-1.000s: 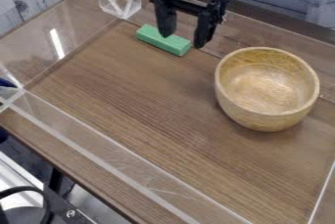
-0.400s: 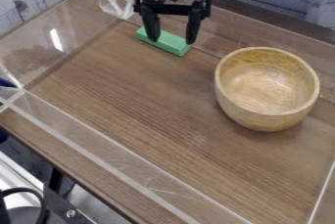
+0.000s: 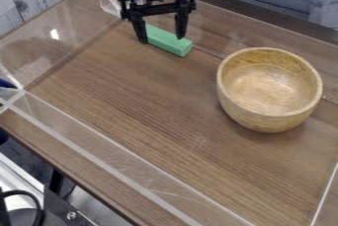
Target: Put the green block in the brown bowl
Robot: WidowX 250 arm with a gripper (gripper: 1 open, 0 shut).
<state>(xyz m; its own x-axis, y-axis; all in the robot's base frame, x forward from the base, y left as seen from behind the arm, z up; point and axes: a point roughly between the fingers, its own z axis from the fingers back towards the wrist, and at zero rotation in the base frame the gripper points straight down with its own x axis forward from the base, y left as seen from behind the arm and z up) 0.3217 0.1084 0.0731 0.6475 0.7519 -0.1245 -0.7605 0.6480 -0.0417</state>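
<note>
In the camera view, your gripper (image 3: 160,25) hangs over the green block (image 3: 168,40) with its fingers spread wide, one to each side, released and grasping nothing. The block lies flat on the wooden table (image 3: 145,107), up and left of the brown bowl (image 3: 270,89) and apart from it. The fingertips look close above the tabletop, though their height is hard to judge.

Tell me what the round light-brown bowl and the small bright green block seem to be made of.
The round light-brown bowl looks like wood with a smooth finish, judging by its warm tan colour and thick wall. The small bright green block could be painted wood or plastic; its even colour fits either.
</note>
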